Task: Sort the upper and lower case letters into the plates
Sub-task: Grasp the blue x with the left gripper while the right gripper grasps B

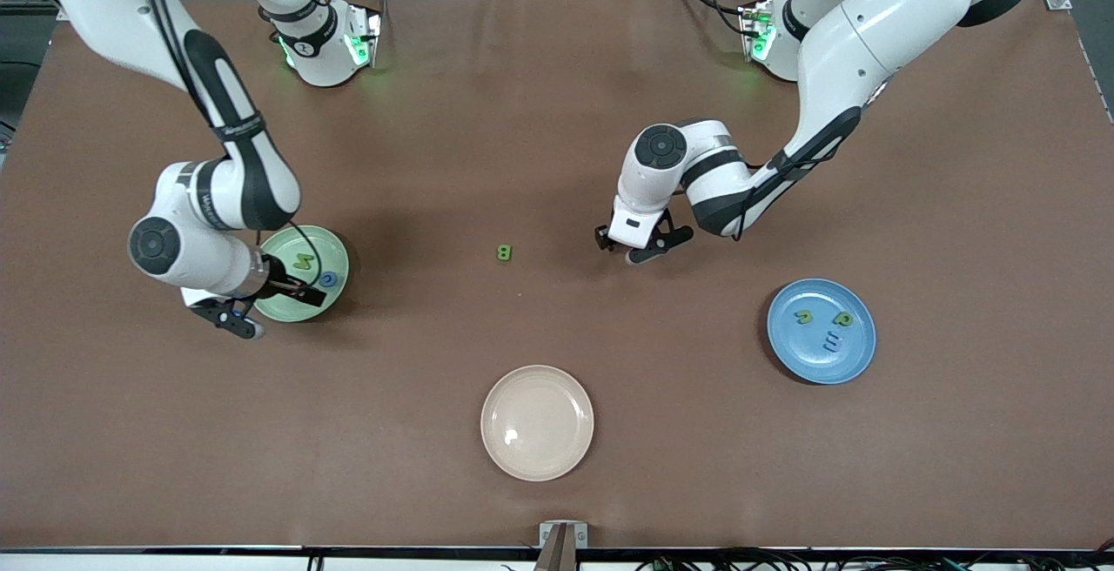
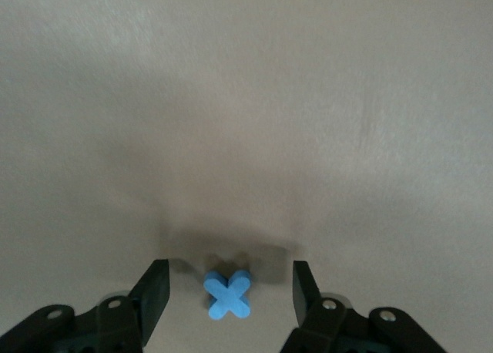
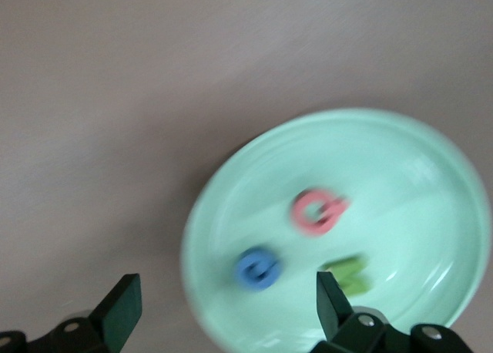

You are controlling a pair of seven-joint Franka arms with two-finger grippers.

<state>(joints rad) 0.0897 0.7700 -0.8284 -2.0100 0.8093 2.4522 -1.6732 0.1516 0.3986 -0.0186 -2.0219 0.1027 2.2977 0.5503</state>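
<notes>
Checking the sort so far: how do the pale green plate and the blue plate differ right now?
The green plate holds a green, a blue and a pink letter; the blue plate holds two green letters and one blue. The right tool hangs open over the green plate; nothing is over the blue plate. Both are round, shallow and alike in size.

**Even overhead light, one blurred wrist picture**

The front view is bright and sharp; arms cast soft shadows on the table point(image 1: 557, 144). The cream plate point(image 1: 537, 422) shows a small glare. The right wrist view is motion-blurred; the left wrist view is dimmer.
</notes>
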